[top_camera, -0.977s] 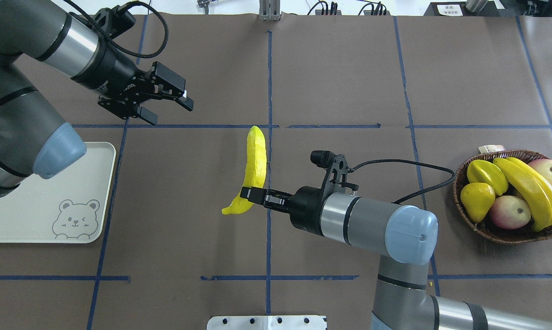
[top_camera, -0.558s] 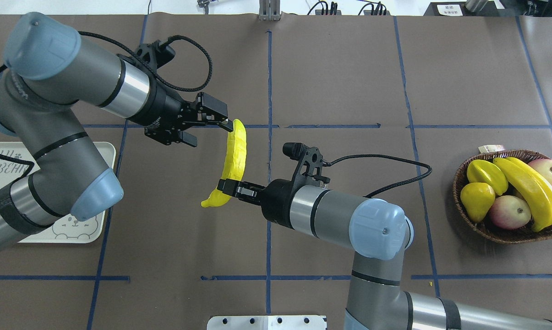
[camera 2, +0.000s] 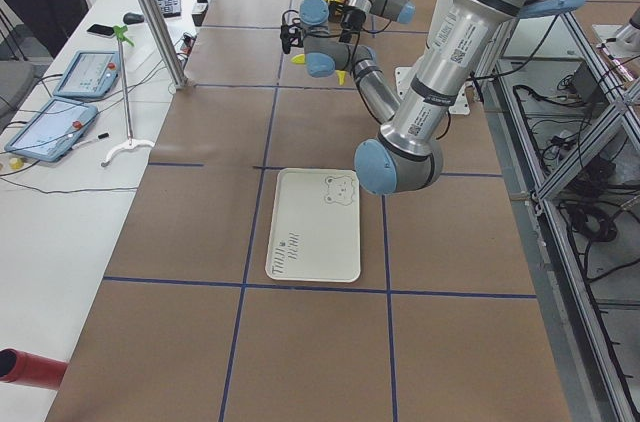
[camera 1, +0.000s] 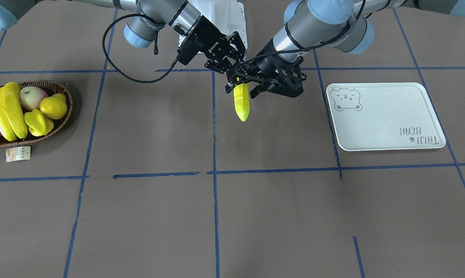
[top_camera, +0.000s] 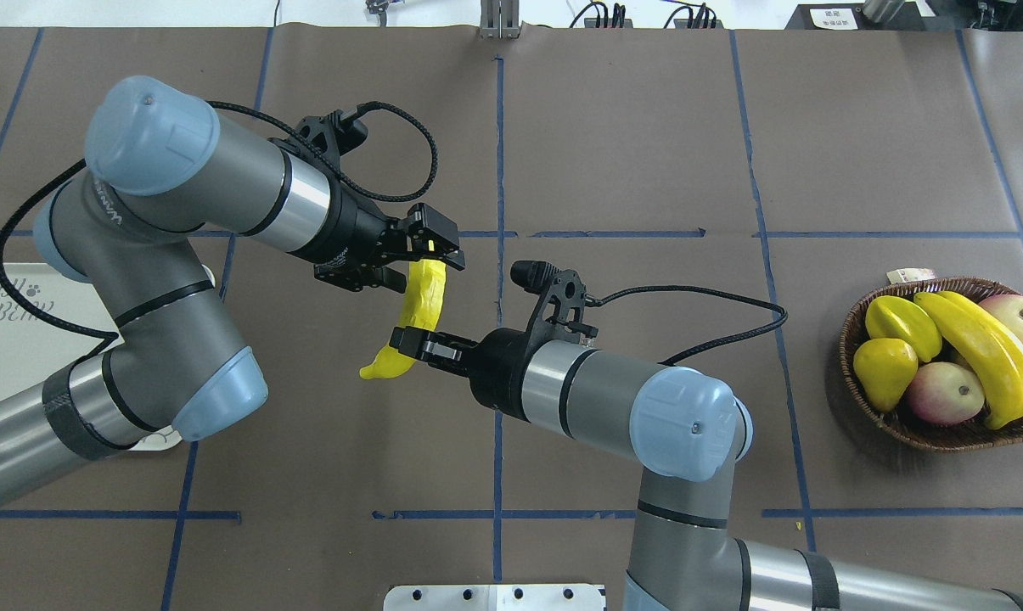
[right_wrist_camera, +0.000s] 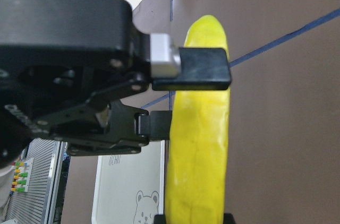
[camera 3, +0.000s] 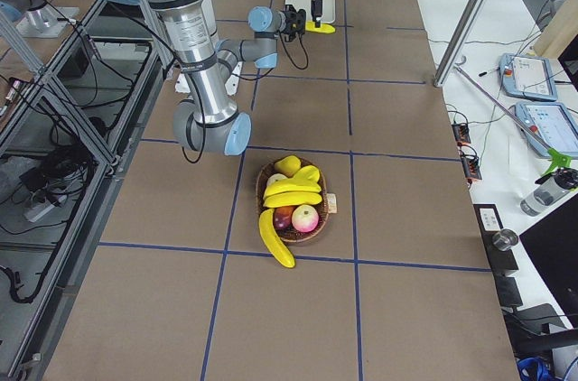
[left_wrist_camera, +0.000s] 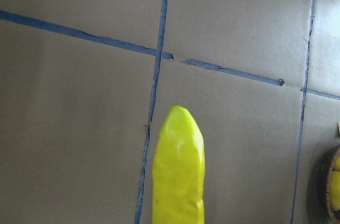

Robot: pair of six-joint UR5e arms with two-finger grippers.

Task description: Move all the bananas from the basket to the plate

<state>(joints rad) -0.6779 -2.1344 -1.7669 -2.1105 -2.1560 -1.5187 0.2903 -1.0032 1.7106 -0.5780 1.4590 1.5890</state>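
**Item 1, nearest the robot: right pincer [top_camera: 401,339].** You find it pinching the long, curved, glossy yellow plastic banana [top_camera: 420,299] close to its near end. It holds the fruit clear above the brown paper-covered table [top_camera: 630,144], beside the centre tape line.

**Item 2: the banana itself.** It hangs in the air between the two pincers, well apart from both containers. Its near tip pokes out past the right pincer's grip, and its far tip points away from the robot.

**Item 3, just beyond: left pincer [top_camera: 420,263].** Its fingers [right_wrist_camera: 204,67] straddle the banana's far half, one on each face. You cannot tell whether they press the fruit yet or merely bracket it.

**Step in hand, by my reading:** a mid-air hand-over, right to left. The next move calls for the left pincer to clamp firmly before the right one lets go. If you release too soon, the slick plastic may slip. After that comes the carry to the plate.

**Item 4, far to the robot's left:** pale grey-white rectangular plate with a bear drawing [camera 1: 382,116]. No banana is on it yet.

**Item 5, far to the robot's right:** shallow dark-brown woven wicker basket [top_camera: 919,433]. It holds more yellow bananas [top_camera: 980,352] among other plastic fruit. Most of the task looks undone.
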